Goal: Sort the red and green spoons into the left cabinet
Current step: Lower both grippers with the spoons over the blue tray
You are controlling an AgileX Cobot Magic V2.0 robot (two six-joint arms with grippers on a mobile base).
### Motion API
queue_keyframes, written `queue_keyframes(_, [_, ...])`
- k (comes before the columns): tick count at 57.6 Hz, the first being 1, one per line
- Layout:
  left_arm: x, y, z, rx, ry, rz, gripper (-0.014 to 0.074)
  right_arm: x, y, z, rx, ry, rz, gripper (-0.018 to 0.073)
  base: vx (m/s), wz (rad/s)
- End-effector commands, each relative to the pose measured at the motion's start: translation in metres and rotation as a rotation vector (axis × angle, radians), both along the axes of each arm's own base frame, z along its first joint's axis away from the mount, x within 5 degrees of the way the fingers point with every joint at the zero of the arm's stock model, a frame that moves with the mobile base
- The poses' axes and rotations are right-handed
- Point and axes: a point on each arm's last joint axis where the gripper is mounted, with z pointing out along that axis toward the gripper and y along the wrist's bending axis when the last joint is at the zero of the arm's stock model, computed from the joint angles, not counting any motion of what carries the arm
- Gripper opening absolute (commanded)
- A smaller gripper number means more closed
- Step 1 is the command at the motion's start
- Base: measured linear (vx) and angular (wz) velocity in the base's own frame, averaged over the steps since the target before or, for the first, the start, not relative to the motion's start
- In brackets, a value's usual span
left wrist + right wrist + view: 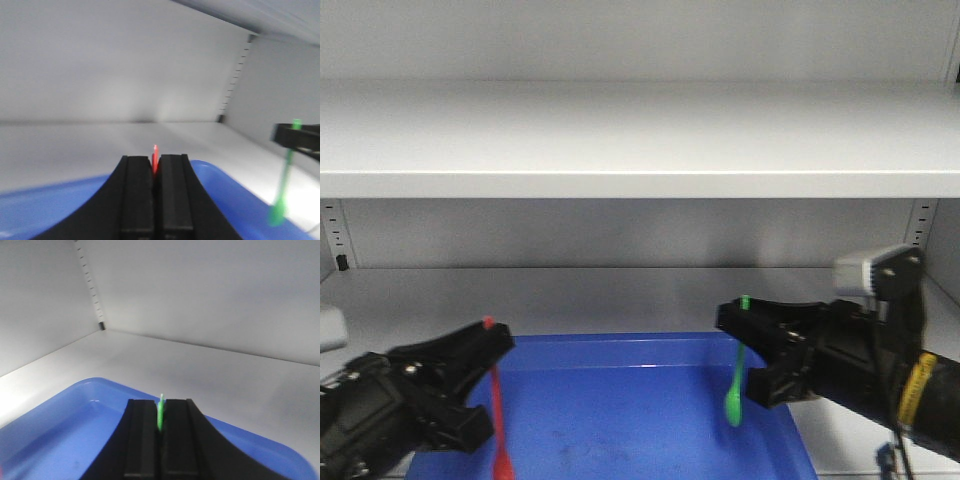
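Note:
My left gripper is shut on a red spoon by its handle, and the spoon hangs bowl down over the blue tray. The red handle tip sticks up between the shut fingers in the left wrist view. My right gripper is shut on a green spoon by its handle, hanging bowl down over the tray's right part. The green handle shows between the shut fingers in the right wrist view. The green spoon also shows in the left wrist view.
I am inside a white cabinet. A white shelf spans above. The cabinet floor stretches behind the tray to the back wall. Side walls with peg holes stand left and right.

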Motion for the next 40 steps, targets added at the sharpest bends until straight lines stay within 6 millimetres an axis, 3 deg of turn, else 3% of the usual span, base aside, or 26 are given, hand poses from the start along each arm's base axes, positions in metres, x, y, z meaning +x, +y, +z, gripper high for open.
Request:
queue_keyframes(1, [0.007,-0.01,0.02,-0.186,-0.066,-0.064,0.0022,0.001,0.016,0.023,0.023,-0.066,0.053,0.0036,0.0,0.0])
queue_keyframes(13, [0.031,-0.021,0.029,-0.275,-0.019,-0.08,0.0111,0.009,0.034,0.015,-0.059,0.014,-0.024,0.0118,0.0,0.0])
queue_keyframes(21, [0.034,-0.024,0.023,-0.2,0.01,-0.076,0.0278,0.01,0.034,0.013,-0.076,0.03,-0.05,0.0227,0.0,0.0])
queue_keyframes(31, [0.032,-0.029,0.017,-0.069,-0.001,-0.121,0.0526,0.01,0.034,0.013,-0.077,0.03,-0.05,0.0437,0.0,0.0])
queue_keyframes(40, [0.03,-0.03,0.016,0.095,-0.124,-0.134,0.0628,0.01,0.034,0.013,-0.086,0.024,-0.05,0.0594,0.0,0.0])
